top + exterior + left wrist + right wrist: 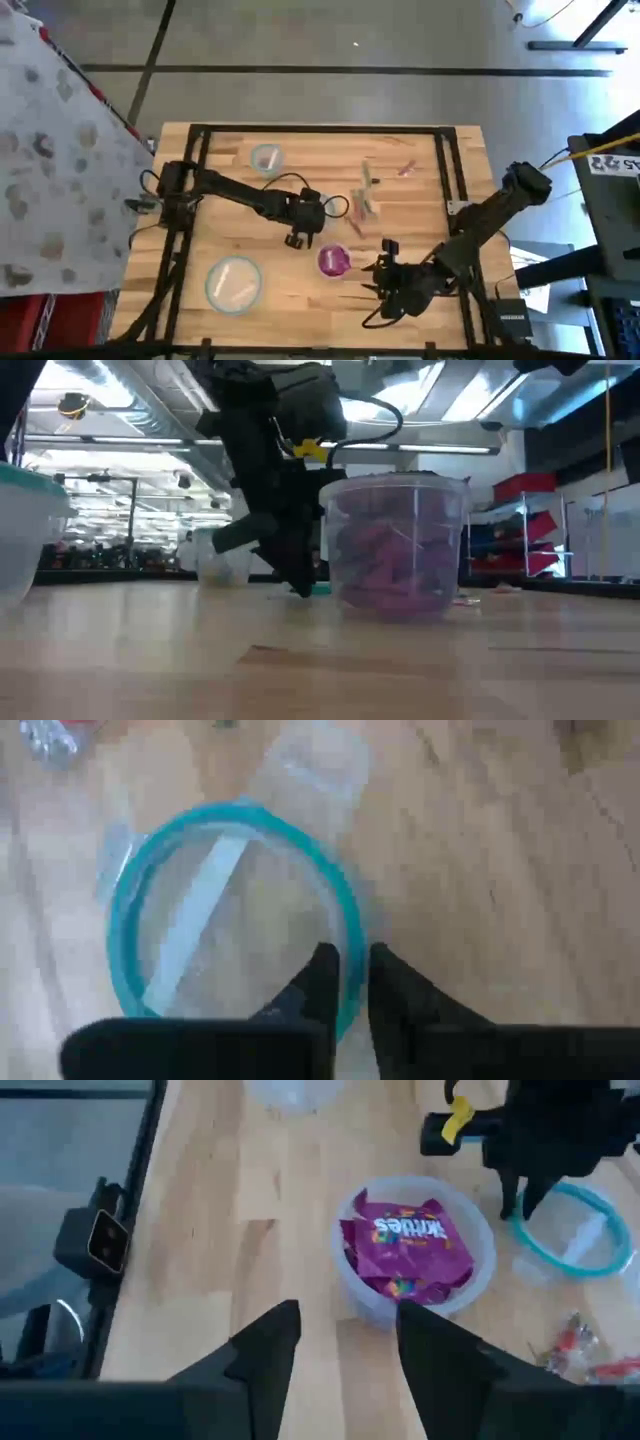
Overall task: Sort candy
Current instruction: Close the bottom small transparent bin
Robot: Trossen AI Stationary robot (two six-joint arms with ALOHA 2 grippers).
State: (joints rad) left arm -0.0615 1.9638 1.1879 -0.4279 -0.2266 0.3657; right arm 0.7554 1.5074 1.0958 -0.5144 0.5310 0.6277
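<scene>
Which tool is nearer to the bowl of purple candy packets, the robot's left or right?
Left. The left tool sits just beside the bowl of purple candy packets, toward the table's left. The right tool waits farther off on its other side.

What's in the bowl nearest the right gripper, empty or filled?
Filled: the bowl holds magenta candy packets, piled to about its rim. The right gripper hovers open just short of it.

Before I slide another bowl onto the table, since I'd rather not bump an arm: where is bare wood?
Free: the near edge between the large empty bowl and the right gripper, and the far edge between the small bowl and the loose candy. Crowded: the middle, where the left gripper, the bowl of purple packets and the right gripper bunch together.
</scene>
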